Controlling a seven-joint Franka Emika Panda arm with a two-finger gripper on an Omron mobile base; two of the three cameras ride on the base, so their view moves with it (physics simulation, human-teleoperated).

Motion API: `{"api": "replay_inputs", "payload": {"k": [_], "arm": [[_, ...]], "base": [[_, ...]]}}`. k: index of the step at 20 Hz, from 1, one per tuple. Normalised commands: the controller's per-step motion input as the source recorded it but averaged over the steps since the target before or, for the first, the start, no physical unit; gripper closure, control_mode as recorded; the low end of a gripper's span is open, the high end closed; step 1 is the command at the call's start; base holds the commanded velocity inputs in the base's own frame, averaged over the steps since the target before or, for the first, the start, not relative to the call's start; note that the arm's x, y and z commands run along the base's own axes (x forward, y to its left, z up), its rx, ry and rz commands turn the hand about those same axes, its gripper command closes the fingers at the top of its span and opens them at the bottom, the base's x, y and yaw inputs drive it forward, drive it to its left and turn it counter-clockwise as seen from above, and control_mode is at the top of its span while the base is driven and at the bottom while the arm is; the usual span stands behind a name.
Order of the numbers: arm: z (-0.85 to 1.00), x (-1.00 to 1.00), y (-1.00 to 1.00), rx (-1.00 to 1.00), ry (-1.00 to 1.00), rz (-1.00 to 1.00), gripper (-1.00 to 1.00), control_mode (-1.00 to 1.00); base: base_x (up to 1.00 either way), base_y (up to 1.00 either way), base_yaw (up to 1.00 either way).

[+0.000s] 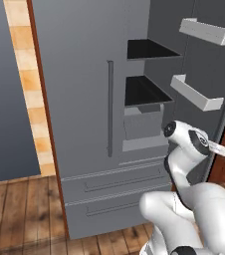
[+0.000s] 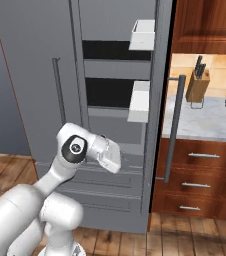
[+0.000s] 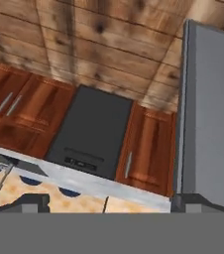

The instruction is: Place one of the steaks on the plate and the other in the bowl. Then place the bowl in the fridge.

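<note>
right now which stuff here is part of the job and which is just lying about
Job:
- fridge, its door open
- tool, open and empty

Just lying about:
- knife block on the counter
- dishwasher
- wooden cabinets

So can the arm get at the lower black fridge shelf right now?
Probably yes: the fridge door stands open, the lower black shelf looks bare, and nothing sits between it and the arm.

Both base views look forward, close on the open fridge (image 1: 84, 99); the hand view faces cabinets (image 3: 148, 149) upside down.
</note>
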Motion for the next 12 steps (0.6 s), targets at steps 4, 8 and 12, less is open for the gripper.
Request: {"api": "replay_inputs", "payload": {"k": [4,8,12], "arm": [[-0.30,0.29,0.46,0.34,-0.24,-0.62,-1.00,-1.00],[0.00,0.27,0.76,0.19,-0.27,-0.55,-1.00,-1.00],[-0.11,0.35,0.52,0.17,-0.23,-0.66,-1.00,-1.00]], "base": [[0.00,0.00,0.00],[0.00,0.00,0.00],[0.00,0.00,0.00]]}}
